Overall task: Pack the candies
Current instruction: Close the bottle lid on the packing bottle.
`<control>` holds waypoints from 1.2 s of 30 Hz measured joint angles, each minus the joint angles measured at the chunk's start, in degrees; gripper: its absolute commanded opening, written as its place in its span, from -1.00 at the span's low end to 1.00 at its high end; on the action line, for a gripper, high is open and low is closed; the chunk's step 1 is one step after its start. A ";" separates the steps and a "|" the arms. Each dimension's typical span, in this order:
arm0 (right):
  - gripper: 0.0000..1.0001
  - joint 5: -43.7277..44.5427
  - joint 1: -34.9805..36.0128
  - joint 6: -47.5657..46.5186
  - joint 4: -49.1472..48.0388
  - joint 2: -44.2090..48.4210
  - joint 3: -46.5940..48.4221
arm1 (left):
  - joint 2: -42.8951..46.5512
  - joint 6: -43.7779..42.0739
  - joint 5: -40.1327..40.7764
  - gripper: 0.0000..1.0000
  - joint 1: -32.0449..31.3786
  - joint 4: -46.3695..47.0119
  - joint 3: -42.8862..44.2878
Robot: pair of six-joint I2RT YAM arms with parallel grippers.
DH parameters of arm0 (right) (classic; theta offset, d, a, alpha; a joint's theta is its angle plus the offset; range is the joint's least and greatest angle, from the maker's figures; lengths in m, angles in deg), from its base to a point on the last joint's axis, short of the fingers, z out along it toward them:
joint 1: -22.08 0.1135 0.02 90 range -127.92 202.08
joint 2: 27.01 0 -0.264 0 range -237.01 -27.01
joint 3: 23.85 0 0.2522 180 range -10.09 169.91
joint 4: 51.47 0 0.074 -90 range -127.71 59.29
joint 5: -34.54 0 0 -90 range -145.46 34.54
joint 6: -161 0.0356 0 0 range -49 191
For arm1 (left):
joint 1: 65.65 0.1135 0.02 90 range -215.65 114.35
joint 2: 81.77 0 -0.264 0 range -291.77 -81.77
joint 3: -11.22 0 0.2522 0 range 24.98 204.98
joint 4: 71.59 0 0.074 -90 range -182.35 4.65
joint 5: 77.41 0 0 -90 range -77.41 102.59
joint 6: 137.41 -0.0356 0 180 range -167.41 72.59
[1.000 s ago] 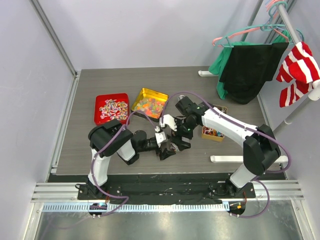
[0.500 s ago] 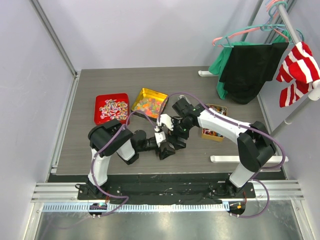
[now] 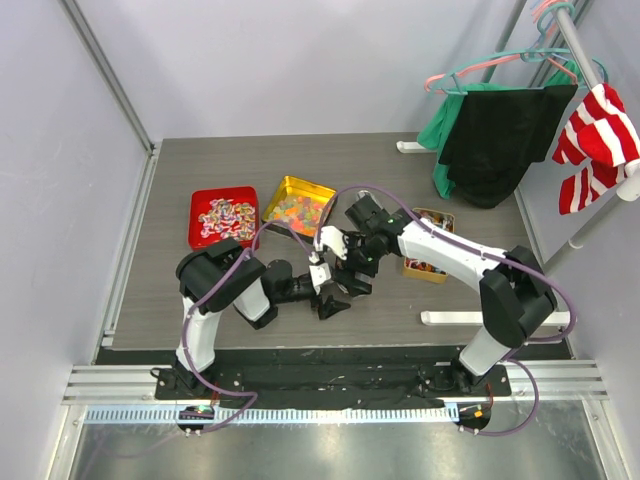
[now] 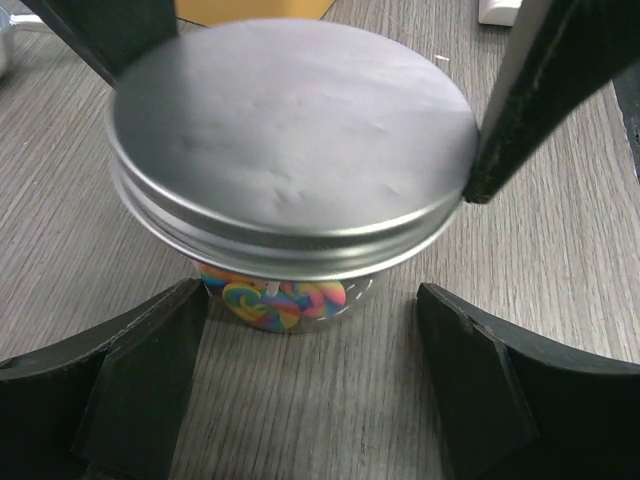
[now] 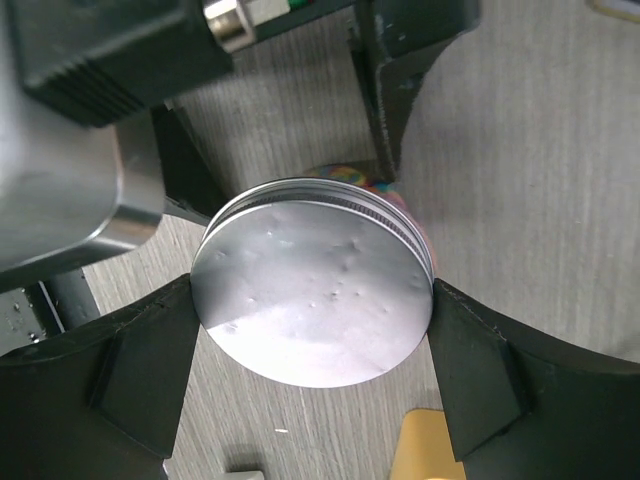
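**Grip.** The lid [image 4: 290, 140] is being clamped at opposite edges by the right gripper [image 5: 315, 300] and is being held over the jar [image 4: 283, 300]. In the left wrist view it is being shown tilted and off-centre, not seated. The fingers of the left gripper [image 4: 312, 340] are being held apart on either side of the jar. A gap is being shown at the right finger, so the jar is being judged unclamped.

**Risks.**
- If the lid is being pressed down at this tilt, it is likely to be jammed or cross-threaded.
- With the jar unheld, a twist or sideways push could be passed straight to it, and it could be spun, slid or tipped on the table [image 3: 160, 180].
- The two grippers are being worked very close together, so a finger clash is being considered possible.

**Containers.**
- Wrapped candies [image 3: 226, 214] are being held in the red tray [image 3: 194, 222].
- Glossy ones are being held in the yellow tray [image 3: 282, 190], just beyond the grippers.
- Small coloured items, too small to tell, are being held in a box [image 3: 428, 276] that is partly hidden behind the right arm.
- The jar's contents are being hidden by the lid, so it cannot be told whether any candies are inside.
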 measured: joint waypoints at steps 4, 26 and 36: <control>0.16 1.01 0.00 0.15 -0.85 1.33 -0.11 | -0.02 0.00 0.00 0.79 0.00 -0.02 0.07; 0.15 1.60 -2.34 -0.09 -1.49 2.64 -2.45 | -0.11 0.22 0.00 0.79 0.11 -0.02 0.17; 0.16 0.31 -2.29 -0.07 -1.70 1.38 -2.43 | -0.11 0.26 0.00 0.79 0.11 -0.02 0.20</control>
